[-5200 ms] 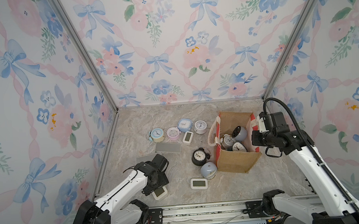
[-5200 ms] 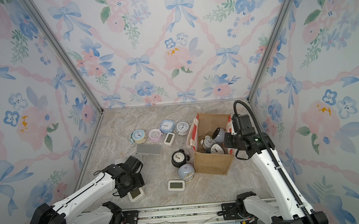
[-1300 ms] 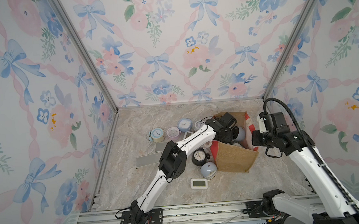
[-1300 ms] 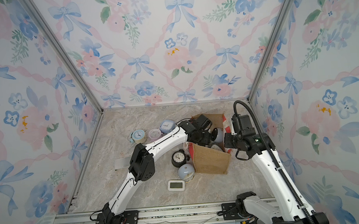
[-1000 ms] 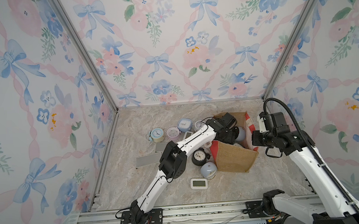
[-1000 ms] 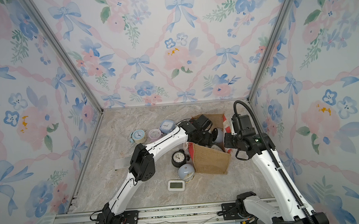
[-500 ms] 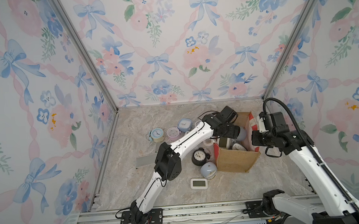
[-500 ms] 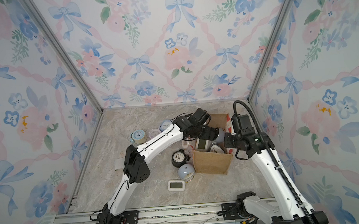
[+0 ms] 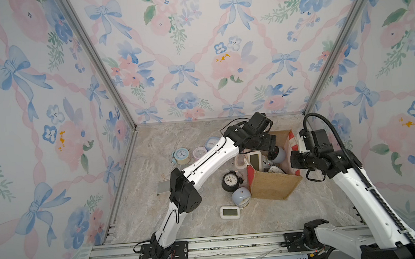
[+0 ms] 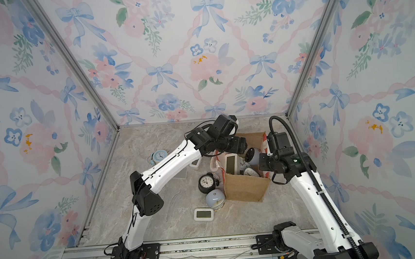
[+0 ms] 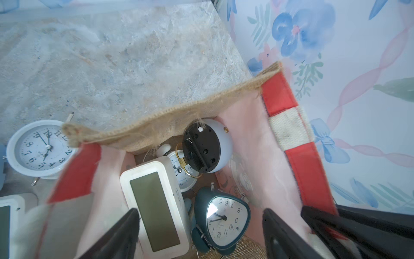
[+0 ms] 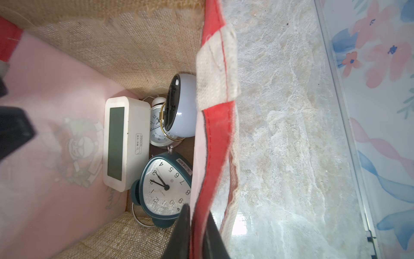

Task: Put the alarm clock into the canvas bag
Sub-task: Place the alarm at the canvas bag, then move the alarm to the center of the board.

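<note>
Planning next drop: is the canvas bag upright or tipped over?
Upright: the canvas bag stands mouth up, right hand pinching its rim.

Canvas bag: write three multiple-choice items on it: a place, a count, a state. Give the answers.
1. Where is the teal clock relative to the canvas bag? A beside it; B under it; C inside it.
2. How many clocks show inside the bag? A two; B four; C seven.
3. The right claw is: A shut on the bag's red edge; B wide open; C shut on a clock.
C: it lies on the bag's floor. B: teal, white digital, white round, pale blue. A: both fingers pinch the red cloth.
</note>
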{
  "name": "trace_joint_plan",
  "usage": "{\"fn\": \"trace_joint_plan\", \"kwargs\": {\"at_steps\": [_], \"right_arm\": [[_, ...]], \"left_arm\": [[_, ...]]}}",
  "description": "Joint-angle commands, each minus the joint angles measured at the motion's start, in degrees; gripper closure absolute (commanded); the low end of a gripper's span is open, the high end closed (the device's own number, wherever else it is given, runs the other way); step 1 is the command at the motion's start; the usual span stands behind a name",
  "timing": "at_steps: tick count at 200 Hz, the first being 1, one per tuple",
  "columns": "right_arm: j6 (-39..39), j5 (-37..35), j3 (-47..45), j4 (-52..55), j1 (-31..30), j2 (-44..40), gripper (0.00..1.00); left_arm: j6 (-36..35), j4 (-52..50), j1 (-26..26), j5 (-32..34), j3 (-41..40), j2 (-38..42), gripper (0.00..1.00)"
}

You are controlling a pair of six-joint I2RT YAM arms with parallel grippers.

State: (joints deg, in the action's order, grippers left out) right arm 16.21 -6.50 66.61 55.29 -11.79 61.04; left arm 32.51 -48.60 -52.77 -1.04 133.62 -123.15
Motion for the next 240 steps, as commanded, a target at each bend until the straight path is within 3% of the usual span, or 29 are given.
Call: {"fn": "trace_joint_plan", "kwargs": {"at_steps": [1,66,140,189,240], "right_arm": [[-0.7,-0.6,0.4,0.2,-0.3,0.2,0.87],[-0.8,-0.6,0.7,0.4,-0.2,0.6,0.87],[-0.7,-0.7,0.8,0.5,-0.2,0.8,0.88],[-0.8,-0.7,0.8,0.9,-0.2,0.3,0.87],[-0.8,-0.7,0.5,0.7,-0.2,-0.1,0.87]], "left_arm": [[-2.4,-1.5,1.9,2.4,-3.0,5.6,0.15],[-4.6,-1.4,7.5,5.2,-16.3,16.6,0.16],[-0.6,-1.3,11.5,10.6,-36.0,26.9,0.16],[2.7,-1.2,11.9,9.7,-44.1,27.2,0.16],[5.3,0.6,8.7,8.4,-47.8,23.0,0.13]]}}
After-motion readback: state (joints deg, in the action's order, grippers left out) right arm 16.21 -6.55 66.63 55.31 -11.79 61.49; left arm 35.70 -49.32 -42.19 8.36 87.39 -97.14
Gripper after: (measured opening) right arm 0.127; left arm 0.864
